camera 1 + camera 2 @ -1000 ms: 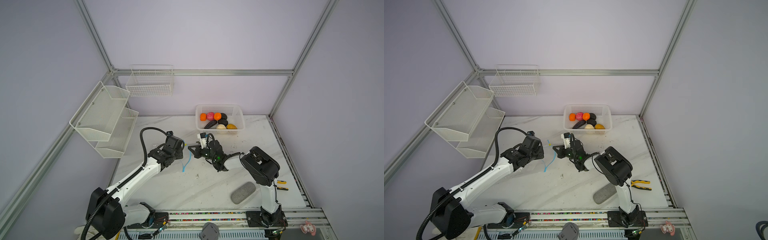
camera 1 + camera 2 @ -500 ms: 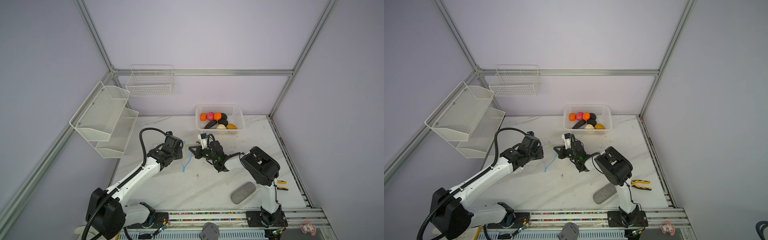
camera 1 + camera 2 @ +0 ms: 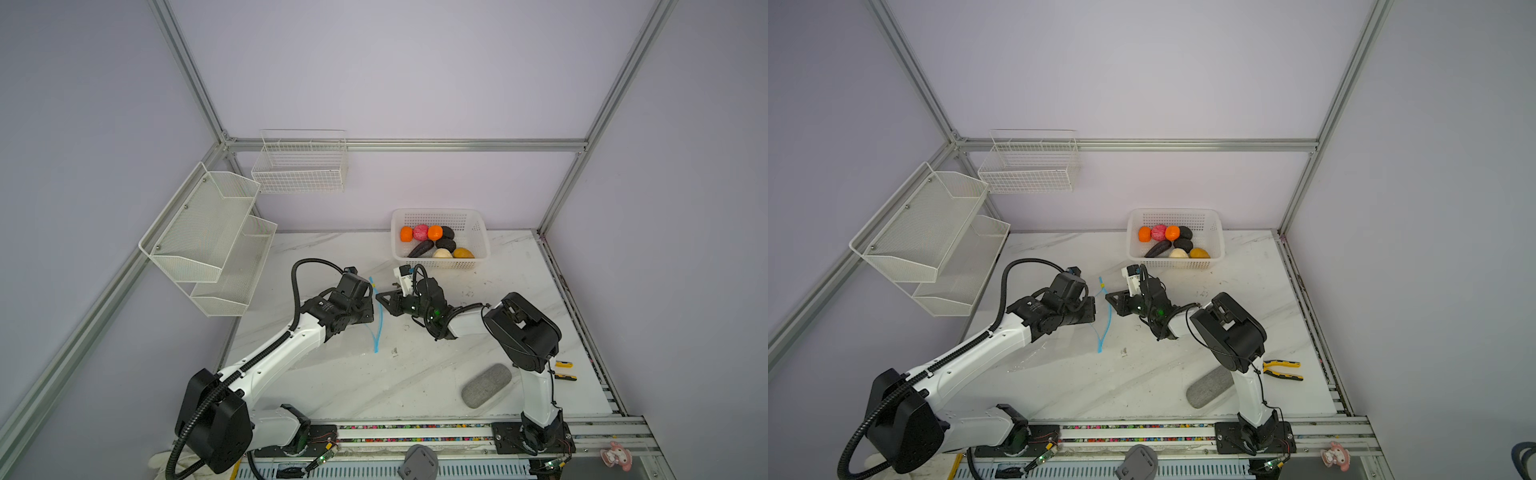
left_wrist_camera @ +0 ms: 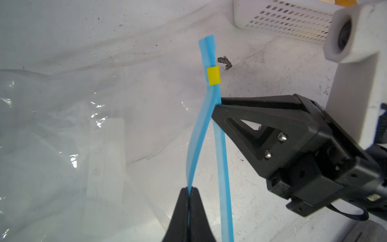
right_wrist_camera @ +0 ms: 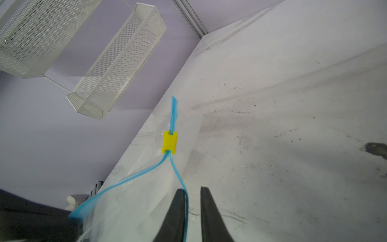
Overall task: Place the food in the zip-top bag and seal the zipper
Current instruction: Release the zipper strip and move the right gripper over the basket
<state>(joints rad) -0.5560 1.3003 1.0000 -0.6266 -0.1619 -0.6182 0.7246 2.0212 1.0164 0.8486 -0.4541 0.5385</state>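
Observation:
The zip-top bag lies clear and crumpled on the table in front of the left arm. Its blue zipper is split into two lips below the yellow tab. My left gripper is shut on one lip and holds it off the table. My right gripper is slightly open; the other lip runs between its jaws, against one finger. The food lies in the white basket at the back: orange, pink, black, cream and yellow-brown pieces.
A grey oval pad lies at the front right by the right arm's base, and yellow-handled pliers lie beside it. White mesh shelves hang on the left wall and a wire basket on the back wall.
My right gripper's jaws have parted a little around the zipper lip. My right arm stays almost where it was, my left arm has moved a little to the right and front, and the left grip on the strip is unchanged.

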